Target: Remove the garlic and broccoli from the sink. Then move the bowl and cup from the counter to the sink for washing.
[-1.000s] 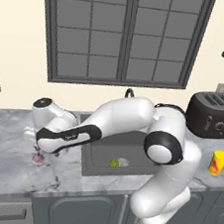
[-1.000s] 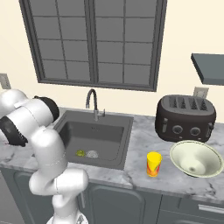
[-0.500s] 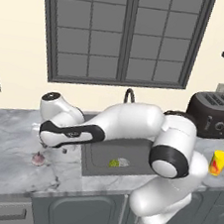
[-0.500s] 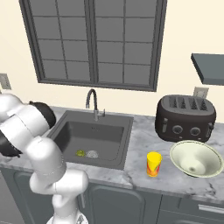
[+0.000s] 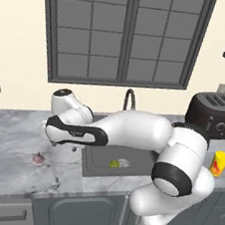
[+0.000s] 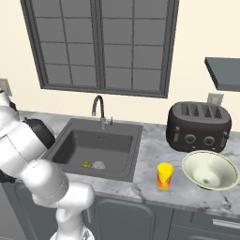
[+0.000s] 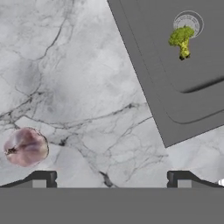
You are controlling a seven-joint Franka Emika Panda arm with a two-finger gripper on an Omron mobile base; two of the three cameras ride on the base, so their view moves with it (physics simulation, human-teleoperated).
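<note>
While the small pinkish-white rounded garlic bulb (image 7: 26, 147) lies on the grey-and-white veined marble counter (image 7: 78, 78), well left of the basin, its short tip points toward the left edge of the hand view, so its long axis runs across that picture. From the left base camera, the garlic (image 5: 38, 159) sits alone on the worktop, below and left of the robot's hand. The tiny yellow-green broccoli floret (image 7: 182, 40) rests on the floor of the dark grey rectangular recessed sink (image 7: 175, 105), its pale stalk pointing down the hand view and its head touching the flat whitish round drain disc (image 7: 188, 22). The two-finger gripper (image 7: 111, 179) hangs over the marble between garlic and sink, its jaws spread wide and holding nothing. Right of the sink stand the small bright yellow tapered cup (image 6: 164, 175) and, near it, the wide shallow cream-green bowl (image 6: 210, 169), with a dark toaster (image 6: 200, 126) behind them.
</note>
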